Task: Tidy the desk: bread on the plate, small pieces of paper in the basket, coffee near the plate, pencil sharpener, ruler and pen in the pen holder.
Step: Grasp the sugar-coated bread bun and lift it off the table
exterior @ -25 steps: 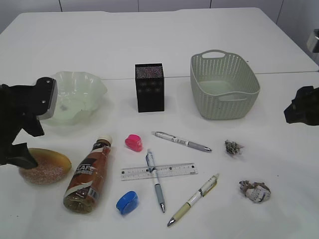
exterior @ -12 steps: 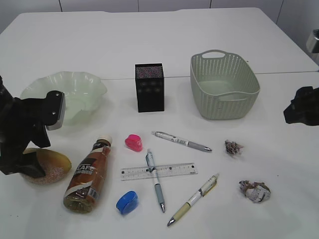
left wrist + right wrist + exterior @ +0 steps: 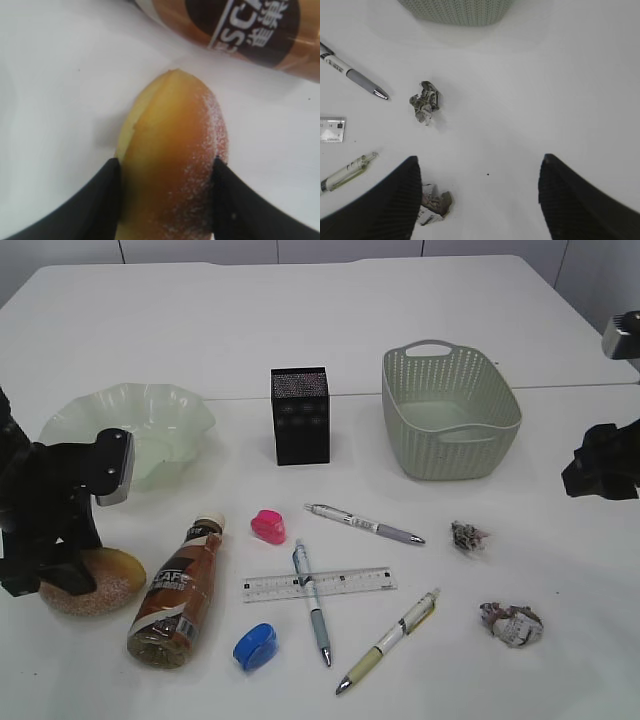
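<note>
left pincer angled down, clasping bread; right pincer spread wide, raised.

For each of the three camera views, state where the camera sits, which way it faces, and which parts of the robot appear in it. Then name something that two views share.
Exterior view: in front of the desk, above it, slanting down; both dark arms show at the side edges.
Left wrist view: on the left arm, looking down between the left gripper fingers flanking the bread.
Right wrist view: on the right arm, looking down past the right gripper, open above bare desk.
Shared: the bread and coffee appear in the exterior and left wrist views.
</note>
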